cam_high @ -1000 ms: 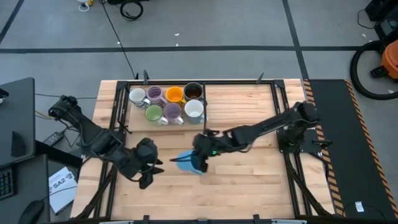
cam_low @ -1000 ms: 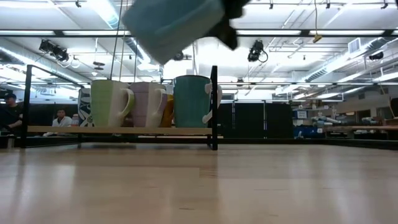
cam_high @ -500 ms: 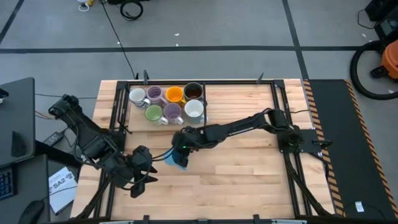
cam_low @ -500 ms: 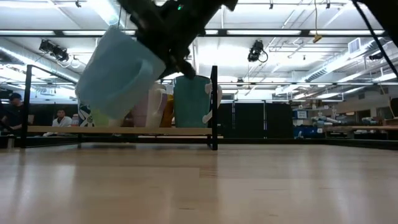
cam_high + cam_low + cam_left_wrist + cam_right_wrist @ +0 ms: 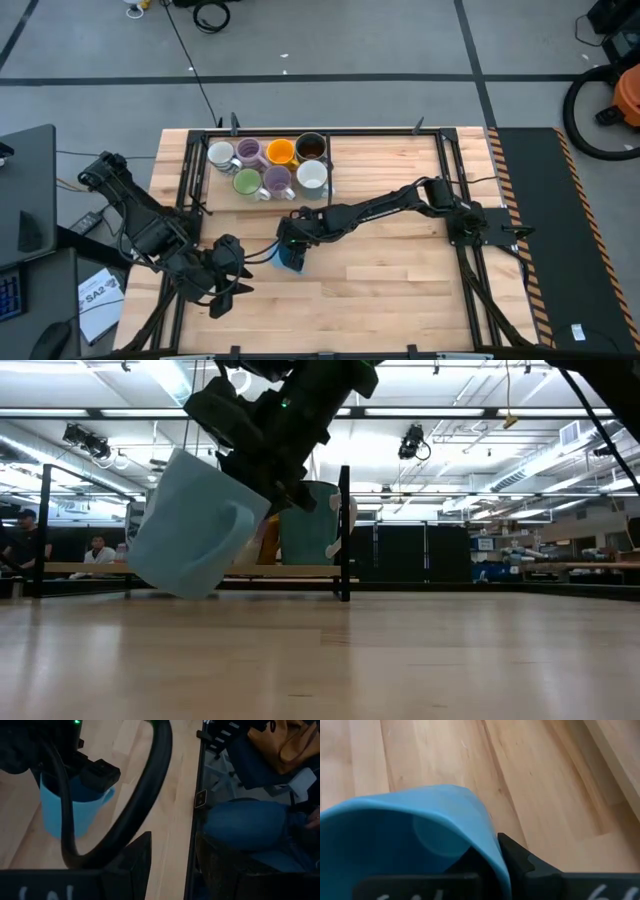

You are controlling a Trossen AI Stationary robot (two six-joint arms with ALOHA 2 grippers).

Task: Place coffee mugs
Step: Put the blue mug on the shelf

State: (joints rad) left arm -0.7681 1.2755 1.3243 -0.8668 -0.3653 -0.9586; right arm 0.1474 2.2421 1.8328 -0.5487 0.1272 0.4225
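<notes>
My right gripper (image 5: 292, 240) is shut on the blue mug (image 5: 290, 258), which also shows in the low view (image 5: 195, 530), low over the middle of the table and tilted. Seven other mugs stand upright on their bases at the far left: white (image 5: 221, 155), purple (image 5: 249, 152), orange (image 5: 281, 152), dark grey (image 5: 311, 147), green (image 5: 247, 182), purple (image 5: 277, 181) and white (image 5: 312, 177). My left gripper (image 5: 226, 268) is open and empty, left of the blue mug, which shows beyond it in the left wrist view (image 5: 70, 812). My right gripper holds the blue mug by its rim wall (image 5: 496, 851), one finger inside the mug and one finger (image 5: 517, 862) outside. The fingers come slanting down from the table's right. The mug hangs tilted below them, base down toward the left, handle (image 5: 238, 520) facing the low camera.
A black frame rail (image 5: 330, 133) runs along the table's far side, with rails (image 5: 455, 200) on the right. A black post (image 5: 345, 530) stands beside the grouped mugs. A person's blue-clad knee (image 5: 250, 825) shows past the table's edge. Bare wood (image 5: 400, 280) lies near and right.
My right gripper has carried the blue mug toward the table's left and down, from high above the wood to just over it, turning it more upright. My left gripper has drawn back a little toward the near left.
</notes>
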